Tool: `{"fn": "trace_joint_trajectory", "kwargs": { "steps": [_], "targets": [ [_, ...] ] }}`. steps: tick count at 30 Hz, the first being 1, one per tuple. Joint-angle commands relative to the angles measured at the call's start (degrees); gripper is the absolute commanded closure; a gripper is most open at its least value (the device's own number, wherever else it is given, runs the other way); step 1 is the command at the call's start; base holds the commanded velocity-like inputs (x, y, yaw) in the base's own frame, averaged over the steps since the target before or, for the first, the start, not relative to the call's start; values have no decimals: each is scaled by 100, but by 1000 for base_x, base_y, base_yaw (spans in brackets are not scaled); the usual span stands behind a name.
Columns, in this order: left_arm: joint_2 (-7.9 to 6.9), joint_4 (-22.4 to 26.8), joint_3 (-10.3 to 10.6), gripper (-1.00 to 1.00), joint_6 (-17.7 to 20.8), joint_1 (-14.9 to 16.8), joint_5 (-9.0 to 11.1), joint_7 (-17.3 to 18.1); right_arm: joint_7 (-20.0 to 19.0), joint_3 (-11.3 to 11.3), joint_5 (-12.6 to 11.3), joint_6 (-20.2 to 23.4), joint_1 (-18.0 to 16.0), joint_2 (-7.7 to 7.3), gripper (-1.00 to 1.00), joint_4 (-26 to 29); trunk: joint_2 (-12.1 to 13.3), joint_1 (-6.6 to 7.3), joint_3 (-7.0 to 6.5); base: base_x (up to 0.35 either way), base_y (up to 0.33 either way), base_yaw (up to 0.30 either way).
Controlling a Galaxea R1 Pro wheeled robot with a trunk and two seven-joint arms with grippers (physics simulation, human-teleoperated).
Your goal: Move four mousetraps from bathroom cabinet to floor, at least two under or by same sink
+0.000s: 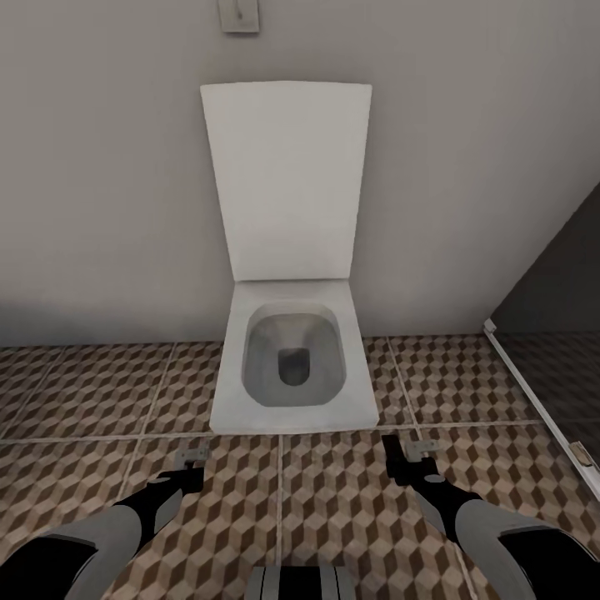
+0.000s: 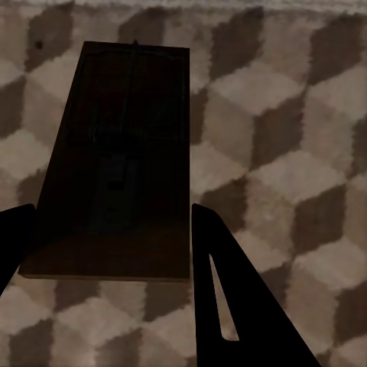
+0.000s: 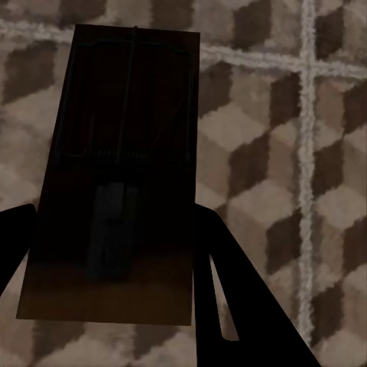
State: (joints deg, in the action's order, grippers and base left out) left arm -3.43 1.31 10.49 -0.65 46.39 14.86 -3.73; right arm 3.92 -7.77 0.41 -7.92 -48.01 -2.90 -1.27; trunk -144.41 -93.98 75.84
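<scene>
Ahead in your head view, the toilet (image 1: 287,350) stands on the bathroom floor (image 1: 92,392); your left wrist view shows the left gripper (image 2: 107,245) clamping a mousetrap (image 2: 122,153), your right wrist view the right gripper (image 3: 107,245) clamping another mousetrap (image 3: 118,176).

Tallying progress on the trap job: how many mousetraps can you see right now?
2. One mousetrap sits between the left pincer's fingers; the other mousetrap sits between the right pincer's fingers, both above the tiled floor. Others may be out of view.
</scene>
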Motion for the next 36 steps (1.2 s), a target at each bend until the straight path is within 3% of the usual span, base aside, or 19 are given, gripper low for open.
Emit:
{"fn": "trace_joint_trajectory", "kwargs": {
  "steps": [1,19,36],
  "targets": [
    [0,0,49,100,-5,2,39,-13,30,-41,-6,-25,-6,1,100,-14,-1,1,4,0,0,0],
    [-4,0,49,100,-36,2,51,-13,30,-41,-6,-24,-5,-8,100,-14,-1,1,4,97,0,0],
    [-14,-40,49,100,-41,2,102,-13,30,-41,-45,-20,11,-3,100,-35,-1,1,4,10,0,0]
  ]
}}
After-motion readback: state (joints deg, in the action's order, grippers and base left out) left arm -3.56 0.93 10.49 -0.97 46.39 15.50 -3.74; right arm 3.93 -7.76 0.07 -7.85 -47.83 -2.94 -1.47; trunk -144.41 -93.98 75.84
